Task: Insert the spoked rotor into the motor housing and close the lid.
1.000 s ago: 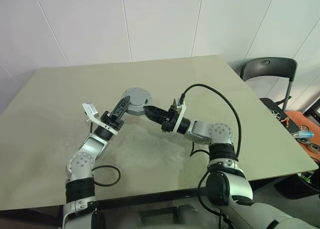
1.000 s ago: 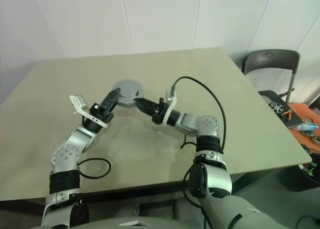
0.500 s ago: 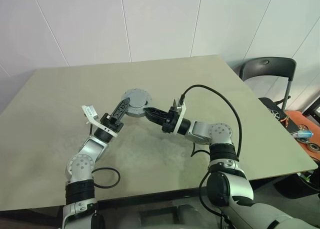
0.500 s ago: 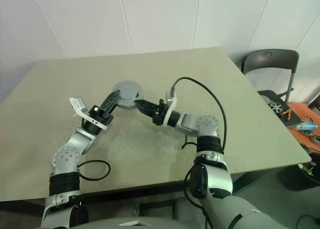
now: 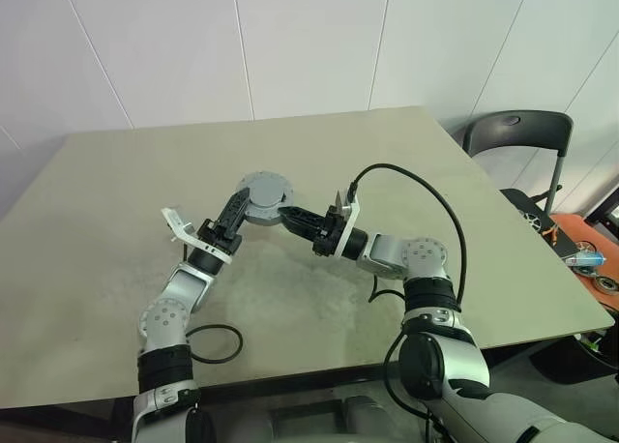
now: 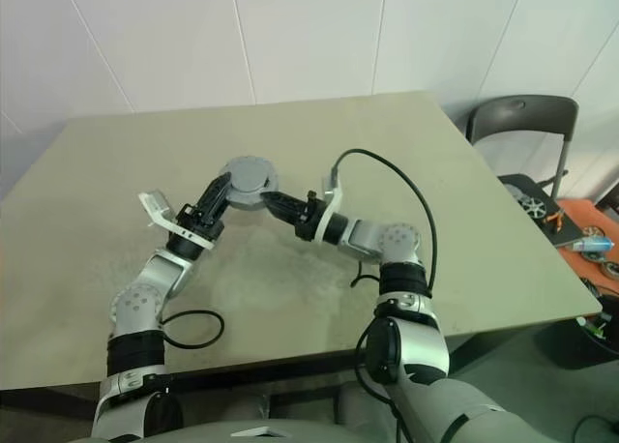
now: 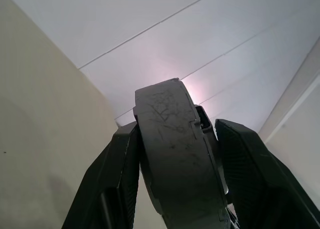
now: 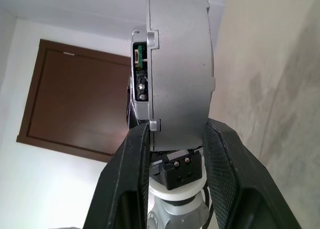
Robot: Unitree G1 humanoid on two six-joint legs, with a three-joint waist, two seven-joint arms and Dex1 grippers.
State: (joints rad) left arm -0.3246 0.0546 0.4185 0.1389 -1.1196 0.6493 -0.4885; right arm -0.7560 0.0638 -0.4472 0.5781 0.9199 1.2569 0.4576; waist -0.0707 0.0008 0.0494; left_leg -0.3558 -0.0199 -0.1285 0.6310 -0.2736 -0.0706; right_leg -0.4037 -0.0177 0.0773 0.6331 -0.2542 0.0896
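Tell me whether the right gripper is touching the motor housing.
Touching. In the right wrist view, the right gripper's two fingers press against both faces of the motor housing, no gap visible.

You see a big tan table (image 5: 116, 211) in front of a white wall. Near the middle of the tabletop, a bit toward the far edge, there is a round grey motor housing (image 5: 266, 191). Its flat grey top faces up at you. The left gripper (image 5: 238, 205) reaches its near left side, and the right gripper (image 5: 288, 214) reaches its near right side. A black chair (image 5: 517, 133) stands past the table's far right corner.
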